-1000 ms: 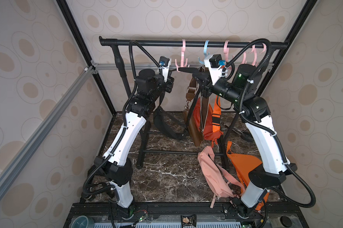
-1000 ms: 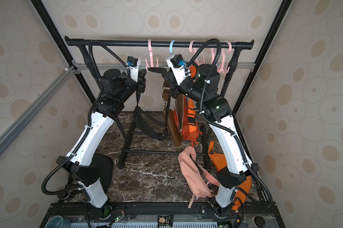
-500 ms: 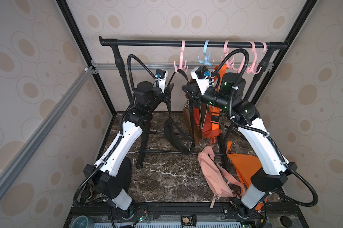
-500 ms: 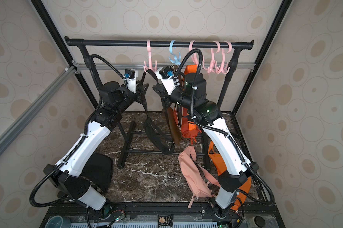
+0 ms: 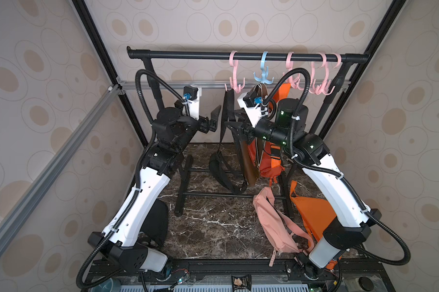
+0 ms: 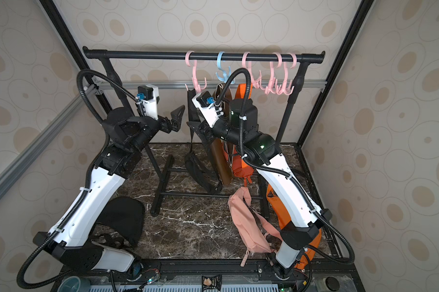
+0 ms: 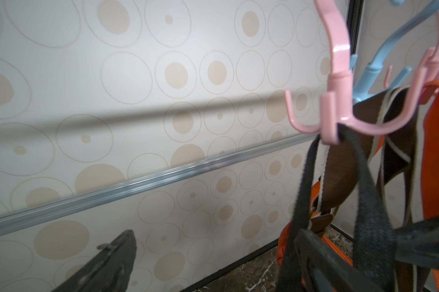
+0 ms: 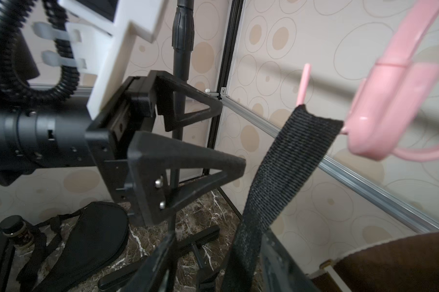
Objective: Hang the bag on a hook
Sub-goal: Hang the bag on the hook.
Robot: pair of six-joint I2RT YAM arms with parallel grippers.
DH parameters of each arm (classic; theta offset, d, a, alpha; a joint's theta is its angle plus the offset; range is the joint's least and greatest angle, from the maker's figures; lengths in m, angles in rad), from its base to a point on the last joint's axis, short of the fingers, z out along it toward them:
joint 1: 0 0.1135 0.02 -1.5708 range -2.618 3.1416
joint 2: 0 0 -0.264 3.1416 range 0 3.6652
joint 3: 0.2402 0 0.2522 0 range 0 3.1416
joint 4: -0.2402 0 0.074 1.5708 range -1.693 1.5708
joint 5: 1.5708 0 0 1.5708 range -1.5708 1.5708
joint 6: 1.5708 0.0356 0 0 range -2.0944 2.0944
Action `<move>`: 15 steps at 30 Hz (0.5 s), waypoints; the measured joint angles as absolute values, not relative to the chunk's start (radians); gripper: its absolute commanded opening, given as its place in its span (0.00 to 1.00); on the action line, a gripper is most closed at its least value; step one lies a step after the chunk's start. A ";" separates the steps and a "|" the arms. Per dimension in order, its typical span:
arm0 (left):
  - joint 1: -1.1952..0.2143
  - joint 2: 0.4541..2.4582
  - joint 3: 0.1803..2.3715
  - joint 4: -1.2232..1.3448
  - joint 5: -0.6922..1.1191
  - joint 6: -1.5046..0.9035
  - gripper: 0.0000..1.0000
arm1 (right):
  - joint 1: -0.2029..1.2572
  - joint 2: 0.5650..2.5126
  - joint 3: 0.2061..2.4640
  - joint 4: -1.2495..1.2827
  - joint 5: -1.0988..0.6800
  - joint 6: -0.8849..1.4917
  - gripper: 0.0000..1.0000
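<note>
At the rail [image 5: 188, 54], leftmost pink hook [image 5: 236, 86]: the strap [image 5: 228, 106] of the black bag [image 5: 223, 174] is looped over one prong. The left wrist view shows the webbing seated in the bend. The bag hangs below the hook, just beside the brown bag [image 5: 247, 166].

Left end effector [image 5: 214, 118]: jaws wide apart, beside the strap, not touching it. Right end effector [image 8: 221, 260]: jaws also parted, strap running loose between them, no clamp seen. Reading: both have let go because the hook now carries the load. Both sit close enough to re-grip if the strap slips.

Versus one second ago: both arms were up at hook height, closed on the strap, with the bag drawn up and slanted toward the left arm. Half a second ago the arms were lower and the strap was already near the prong. Now the bag has dropped but still hangs aslant. The hang looks complete, with only withdrawal left.
</note>
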State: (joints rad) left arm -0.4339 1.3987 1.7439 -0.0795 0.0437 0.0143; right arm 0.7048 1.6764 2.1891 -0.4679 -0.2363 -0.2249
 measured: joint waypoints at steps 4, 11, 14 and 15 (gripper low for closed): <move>-0.435 1.314 1.668 -0.060 -0.020 0.014 1.00 | 0.723 1.642 2.177 -0.463 -0.159 -0.220 0.67; -0.436 1.208 1.506 -0.059 -0.119 -0.016 1.00 | 0.736 1.475 1.985 -0.370 -0.032 -0.145 0.75; -0.447 1.155 1.419 -0.057 -0.152 -0.045 1.00 | 0.770 1.413 1.894 -0.334 -0.010 -0.111 0.78; -0.451 1.136 1.393 -0.056 -0.163 -0.052 1.00 | 0.787 1.396 1.864 -0.321 -0.004 -0.100 0.79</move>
State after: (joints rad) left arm -0.4507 1.1358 1.3933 -0.0563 -0.1627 -0.0521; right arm 0.7868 1.3964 1.8641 -0.3210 -0.0044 -0.0998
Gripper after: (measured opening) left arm 0.998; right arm 0.777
